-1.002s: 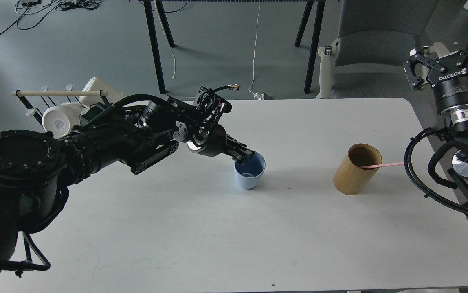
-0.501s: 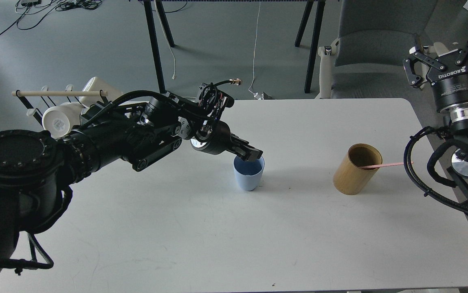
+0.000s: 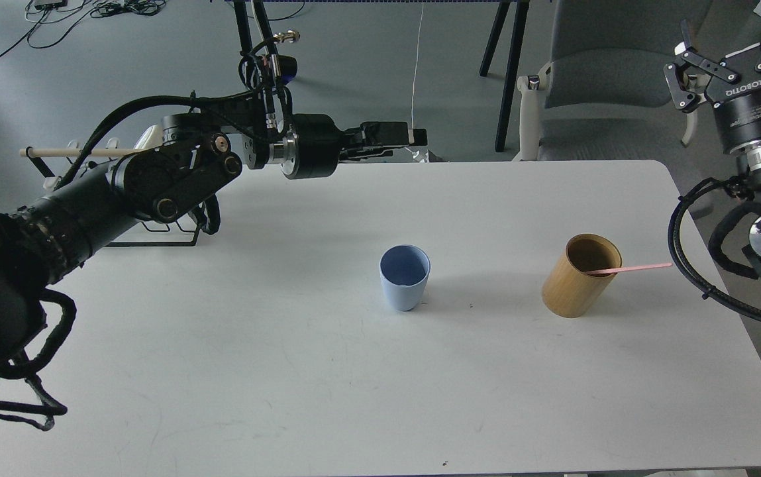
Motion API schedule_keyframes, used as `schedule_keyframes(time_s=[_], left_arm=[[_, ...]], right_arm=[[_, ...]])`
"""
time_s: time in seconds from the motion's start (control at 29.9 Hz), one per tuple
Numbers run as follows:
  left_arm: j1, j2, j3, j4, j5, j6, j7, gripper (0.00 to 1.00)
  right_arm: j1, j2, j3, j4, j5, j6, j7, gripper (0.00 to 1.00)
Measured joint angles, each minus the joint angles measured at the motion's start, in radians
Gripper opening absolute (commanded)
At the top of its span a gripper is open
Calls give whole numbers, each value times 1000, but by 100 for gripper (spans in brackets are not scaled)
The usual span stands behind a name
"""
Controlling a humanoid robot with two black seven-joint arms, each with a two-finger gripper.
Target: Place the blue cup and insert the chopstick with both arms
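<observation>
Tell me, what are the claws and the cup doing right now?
Left claw raised over the table's far edge, empty. Right claw open, off to the right. Blue cup upright mid-table. Chopstick in bamboo holder. Nothing between.

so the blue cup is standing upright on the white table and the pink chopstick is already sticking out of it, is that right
Not quite. The pink chopstick sticks out of the tan bamboo cylinder, not the blue cup, as the head view shows. The blue cup does stand upright on the white table, and nothing shows inside it.
</observation>
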State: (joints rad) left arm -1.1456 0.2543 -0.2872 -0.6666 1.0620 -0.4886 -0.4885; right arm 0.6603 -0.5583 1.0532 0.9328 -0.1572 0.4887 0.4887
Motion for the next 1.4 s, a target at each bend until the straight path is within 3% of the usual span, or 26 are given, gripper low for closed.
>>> schedule_keyframes(time_s=[0.17,0.23,0.43,0.63,0.7,1.1,1.4], left_arm=[[159,111,-307,-154,-165,0,0,89],[239,146,-439,-221,-228,0,0,89],[456,196,-716,-296,-359,0,0,92],[583,208,-787,-334,-403,0,0,92],[604,209,-792,-344,-406,0,0,92],[652,187,-789,-349,-407,0,0,94],[655,180,-782,-347,-407,0,0,94]], right_arm=[[5,-170,7,150,-217,-8,0,95],[-25,-244,8,224,-302,-65,0,95],[-185,-416,6,431,-600,-413,0,95],[-357,-439,2,559,-878,-864,0,95],[-408,-433,0,580,-955,-945,0,95],[-683,-315,1,554,-1154,-978,0,93],[-742,-248,2,481,-1399,-978,0,93]])
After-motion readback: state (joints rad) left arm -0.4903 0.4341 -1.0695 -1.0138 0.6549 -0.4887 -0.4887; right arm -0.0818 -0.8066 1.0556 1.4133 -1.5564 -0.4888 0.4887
